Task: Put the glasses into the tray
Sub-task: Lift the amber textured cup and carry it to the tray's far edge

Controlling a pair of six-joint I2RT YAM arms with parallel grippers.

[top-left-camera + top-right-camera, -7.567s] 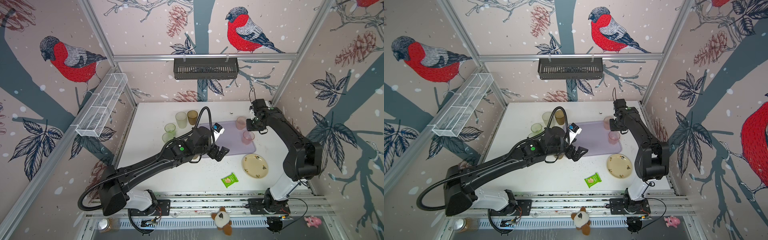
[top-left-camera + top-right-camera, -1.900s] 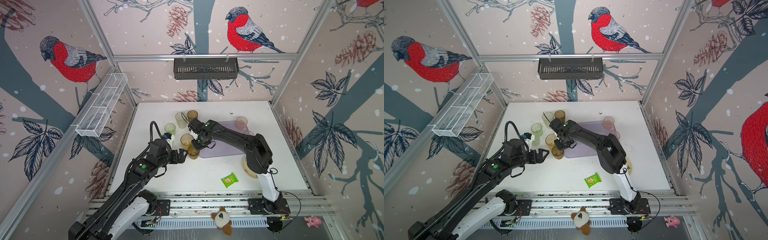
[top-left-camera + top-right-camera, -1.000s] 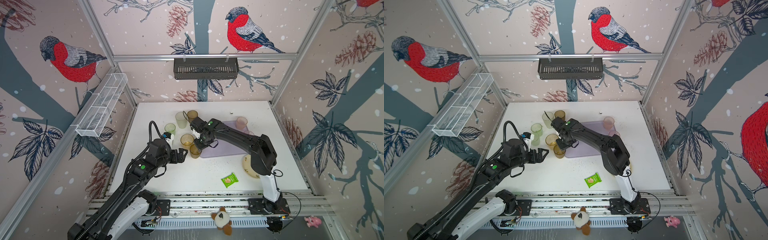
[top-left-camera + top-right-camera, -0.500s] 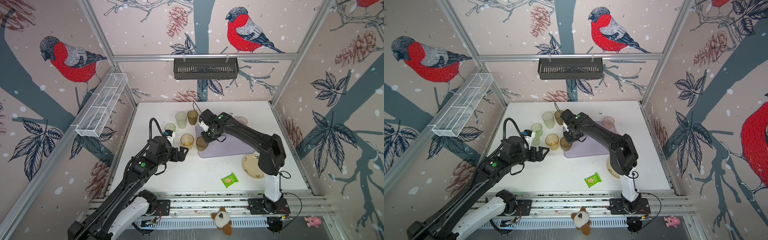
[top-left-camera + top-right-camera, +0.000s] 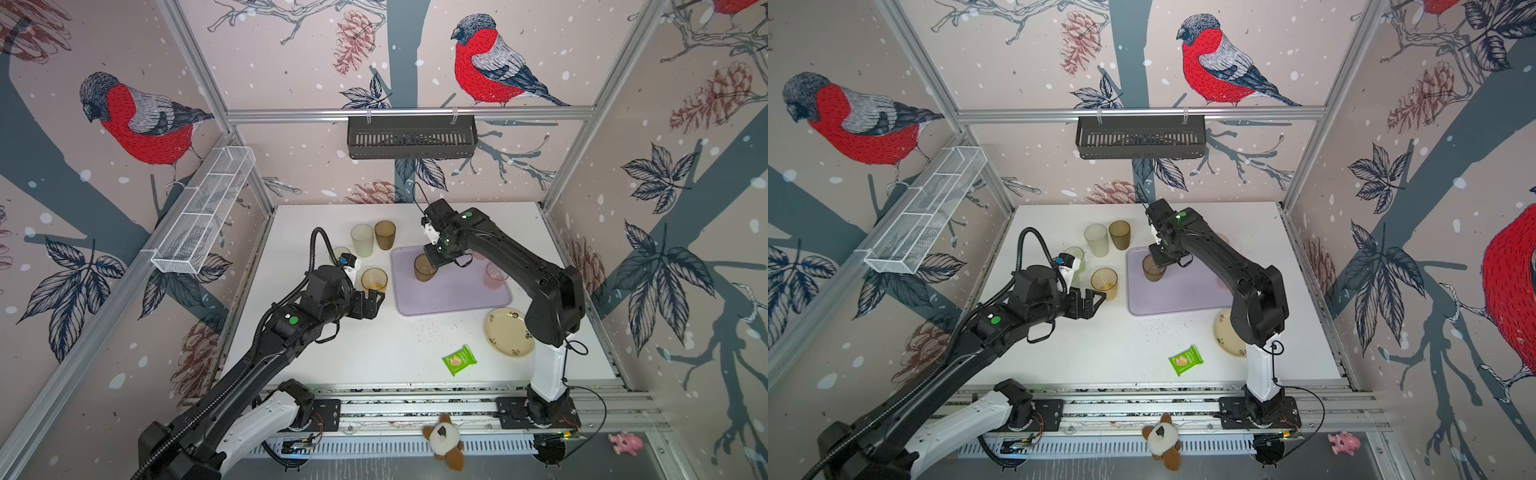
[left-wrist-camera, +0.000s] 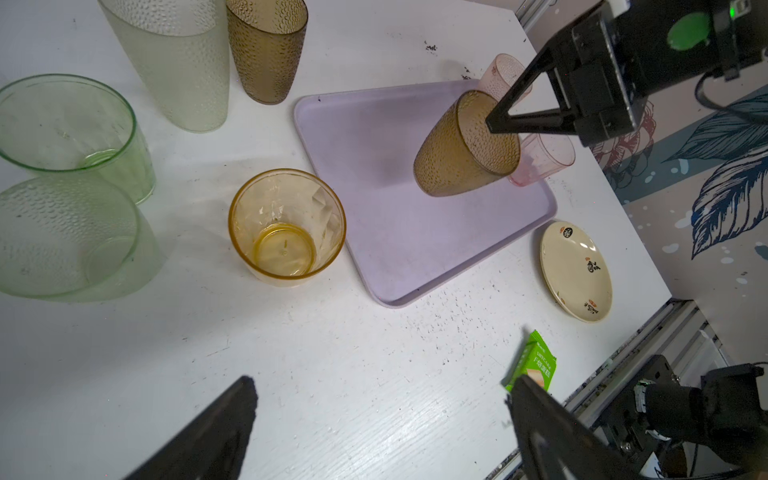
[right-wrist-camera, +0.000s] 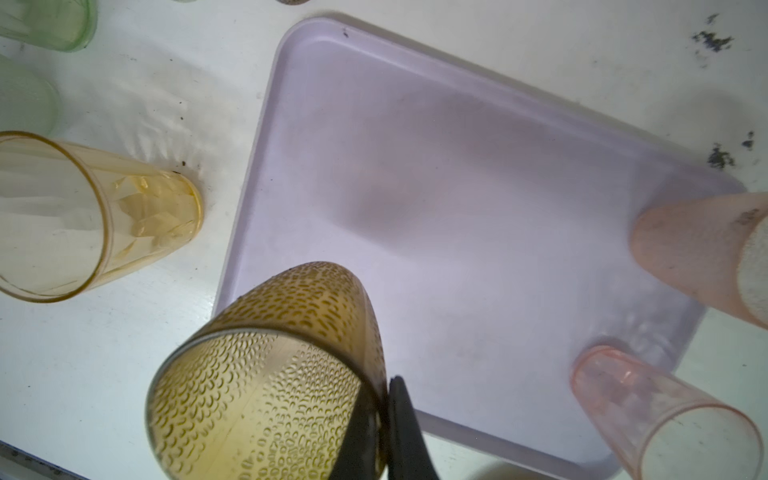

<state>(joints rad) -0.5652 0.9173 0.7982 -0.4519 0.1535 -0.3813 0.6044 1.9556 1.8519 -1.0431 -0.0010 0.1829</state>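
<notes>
Presently. Both top views: right claw (image 5: 433,261) clenched on the rim of the brown glass (image 5: 424,270), above the left end of the tray (image 5: 453,297); left claw (image 5: 373,302) released, empty, over the desk (image 5: 374,353). Left wrist view: glass tilted, base seemingly clear of the tray. Right wrist view: pink glass (image 7: 665,415) well apart. Best: level it, lower, then release.

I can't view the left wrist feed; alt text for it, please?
The right gripper pinches the rim of a brown tumbler, tilted above the lilac tray near two pink tumblers. Beside the tray on the table stand an amber tumbler, two green tumblers, a frosted tumbler and a second brown tumbler.
</notes>
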